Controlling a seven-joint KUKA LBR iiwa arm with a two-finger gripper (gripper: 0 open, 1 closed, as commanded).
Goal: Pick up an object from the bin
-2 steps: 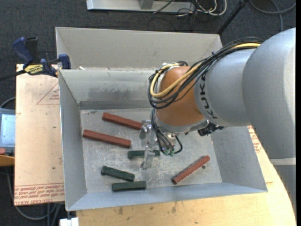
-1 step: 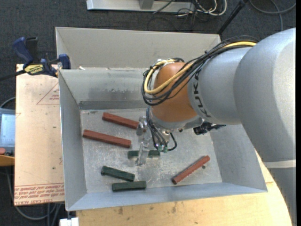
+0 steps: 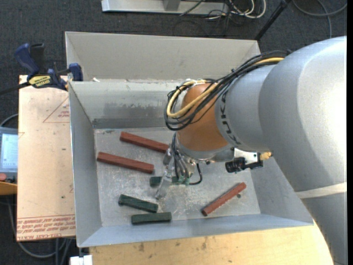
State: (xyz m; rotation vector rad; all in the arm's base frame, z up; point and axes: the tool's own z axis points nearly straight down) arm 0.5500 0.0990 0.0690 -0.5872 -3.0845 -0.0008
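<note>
The gripper hangs low in the middle of the bin, just beside a small dark green block, and whether it is open or closed cannot be told.

The bin was grey, its floor speckled with pale marks. Three bars were reddish brown and two bars dark green. The arm was light grey, its cover orange, its cables yellow and black.

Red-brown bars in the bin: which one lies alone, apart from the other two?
The lower-right bar, to the right of the pincer. The upper-left bar and the middle-left bar lie close together on the pincer's other side.
</note>
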